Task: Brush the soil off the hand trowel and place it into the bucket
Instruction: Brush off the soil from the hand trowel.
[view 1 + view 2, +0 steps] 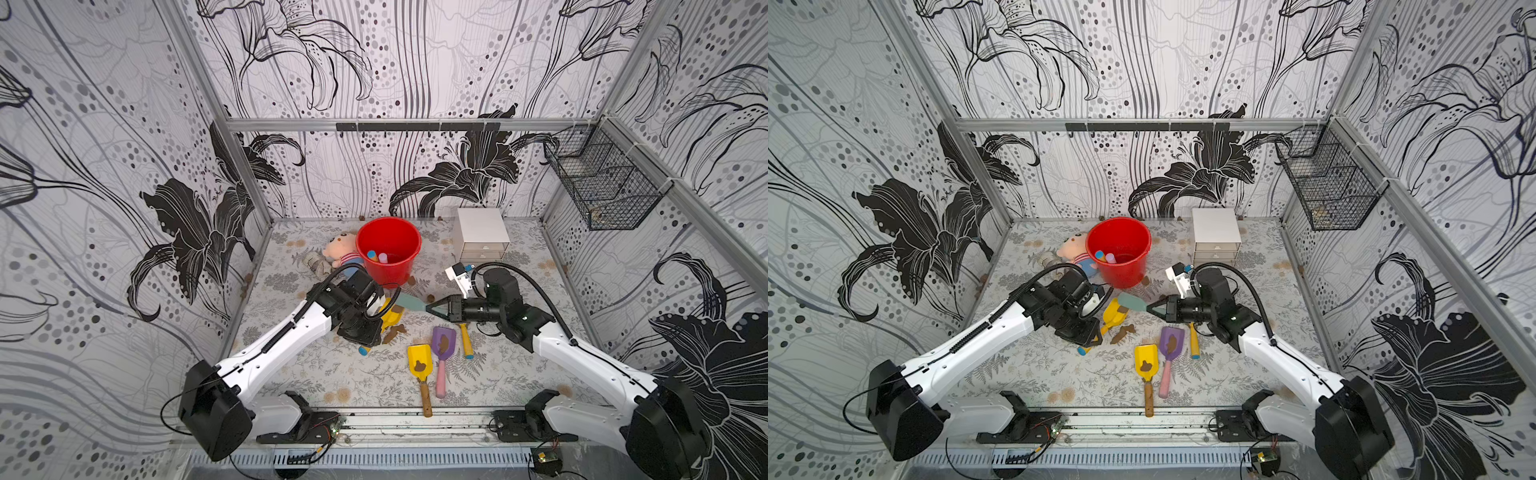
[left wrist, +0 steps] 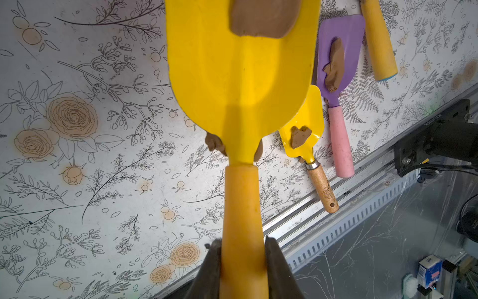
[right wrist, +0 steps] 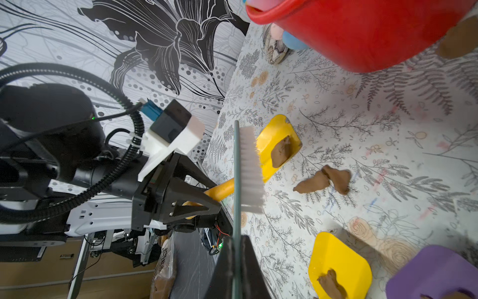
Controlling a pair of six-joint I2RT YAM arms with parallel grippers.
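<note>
You are presenting the dirty trowel [image 2: 240, 77] to the brush [image 3: 249, 165], in front of the bucket [image 1: 390, 272].
Your left tool [image 2: 243, 248] is pinching the trowel's handle so the blade is facing up, with a soil clump [image 3: 282, 155] on it. Your right tool [image 3: 236, 240] is pressed together on the brush, its bristles pointing toward that blade to sweep it. The trowel is hanging over the desk [image 1: 316, 374], not in the bucket.

Both top views look steeply down from above the 6 o'clock edge over the whole table [image 1: 311, 374]. The left wrist camera looks closely along the yellow trowel [image 2: 240, 77]. The right wrist camera, seemingly rolled sideways, faces about 9 o'clock and shares that trowel.
</note>
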